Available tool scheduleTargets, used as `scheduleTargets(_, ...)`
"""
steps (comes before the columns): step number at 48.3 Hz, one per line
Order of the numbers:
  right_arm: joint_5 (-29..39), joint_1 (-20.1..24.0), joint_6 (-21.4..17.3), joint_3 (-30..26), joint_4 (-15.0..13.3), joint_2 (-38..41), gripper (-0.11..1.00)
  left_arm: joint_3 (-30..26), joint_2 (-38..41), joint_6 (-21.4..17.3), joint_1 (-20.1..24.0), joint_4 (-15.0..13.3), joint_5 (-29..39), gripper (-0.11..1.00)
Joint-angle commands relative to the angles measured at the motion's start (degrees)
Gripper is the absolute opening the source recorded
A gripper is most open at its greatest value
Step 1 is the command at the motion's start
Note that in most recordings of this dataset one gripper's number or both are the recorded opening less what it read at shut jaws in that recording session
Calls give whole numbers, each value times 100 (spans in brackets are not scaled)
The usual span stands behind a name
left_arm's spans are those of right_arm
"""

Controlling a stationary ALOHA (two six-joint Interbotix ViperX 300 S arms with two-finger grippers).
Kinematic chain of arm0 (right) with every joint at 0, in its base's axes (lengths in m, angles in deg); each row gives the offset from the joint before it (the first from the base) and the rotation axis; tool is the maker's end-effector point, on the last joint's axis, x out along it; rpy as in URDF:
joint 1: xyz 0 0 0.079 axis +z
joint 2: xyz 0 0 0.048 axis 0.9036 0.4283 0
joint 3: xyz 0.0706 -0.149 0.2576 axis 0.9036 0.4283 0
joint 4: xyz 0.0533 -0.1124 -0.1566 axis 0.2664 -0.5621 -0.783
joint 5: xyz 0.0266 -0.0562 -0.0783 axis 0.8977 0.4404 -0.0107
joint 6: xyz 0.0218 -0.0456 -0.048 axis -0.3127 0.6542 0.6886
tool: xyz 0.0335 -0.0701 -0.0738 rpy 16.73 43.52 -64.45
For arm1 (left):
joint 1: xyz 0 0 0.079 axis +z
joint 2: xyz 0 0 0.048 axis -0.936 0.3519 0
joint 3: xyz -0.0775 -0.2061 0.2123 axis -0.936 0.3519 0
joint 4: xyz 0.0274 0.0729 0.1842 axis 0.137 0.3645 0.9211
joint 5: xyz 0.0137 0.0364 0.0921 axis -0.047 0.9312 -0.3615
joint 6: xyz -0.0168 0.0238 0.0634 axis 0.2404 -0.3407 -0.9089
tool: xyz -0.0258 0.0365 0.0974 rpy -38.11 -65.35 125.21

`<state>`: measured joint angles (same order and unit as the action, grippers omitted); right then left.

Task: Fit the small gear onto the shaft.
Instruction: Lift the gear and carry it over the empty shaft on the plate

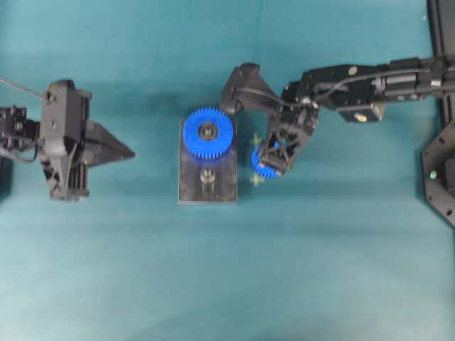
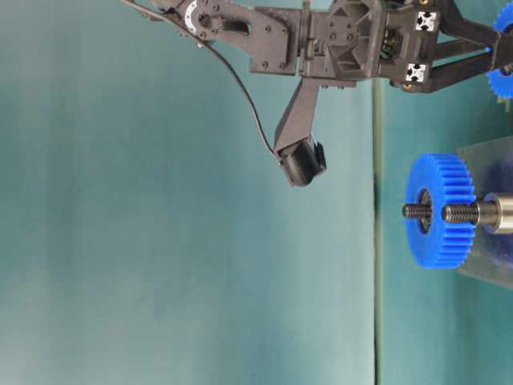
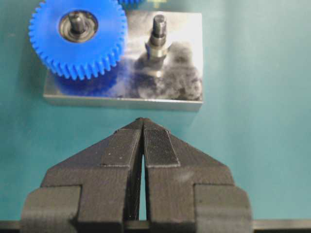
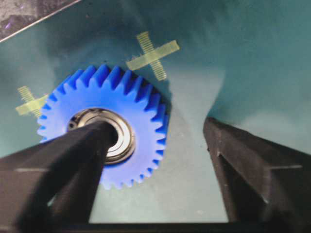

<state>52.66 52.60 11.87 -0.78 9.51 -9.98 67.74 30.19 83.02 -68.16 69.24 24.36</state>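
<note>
The small gear (image 1: 264, 169) (image 4: 138, 99) lies flat on the teal table, right of the grey plate (image 1: 206, 193), between two yellow tape crosses. My right gripper (image 1: 274, 162) (image 4: 160, 128) is down over it and open. One fingertip (image 4: 95, 136) sits at the gear's silver hub, and the other finger (image 4: 228, 145) stands off the toothed rim with bare table between. The shaft (image 1: 207, 175) (image 3: 159, 31) (image 2: 465, 213) stands bare on the plate. My left gripper (image 1: 131, 152) (image 3: 142, 121) is shut on nothing and points at the plate from the left.
A larger blue gear (image 1: 208, 131) (image 3: 48, 43) (image 2: 437, 241) sits on its own post at the plate's far end, beside the shaft. Yellow tape crosses (image 1: 257, 180) (image 4: 153, 54) mark the table by the small gear. Black fixtures (image 1: 441, 177) line the right edge.
</note>
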Motion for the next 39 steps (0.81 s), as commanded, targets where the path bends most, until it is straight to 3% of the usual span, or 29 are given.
scheduleTargets(1,114,53,18,-97,-26,-123,67,-141,-26,0,-9,9,-53,0)
scheduleTargets(5,158,88,18,-167,-26,-149,43,-141,-26,0,-9,18,-53,0)
scheduleTargets(7,158,97,9,-193,-26,-176,36,-141,-26,0,-9,18,-53,0)
scheduleTargets(17,352,211,-9,-404,9,-404,36,-141,-35,9,-9,18,-53,0)
scheduleTargets(27,1020,369,-44,-1143,70,-677,36,-141,-26,9,-9,18,-53,0)
scheduleTargets(39,1178,615,-44,-2057,70,-360,36,-141,-18,9,-9,18,-53,0)
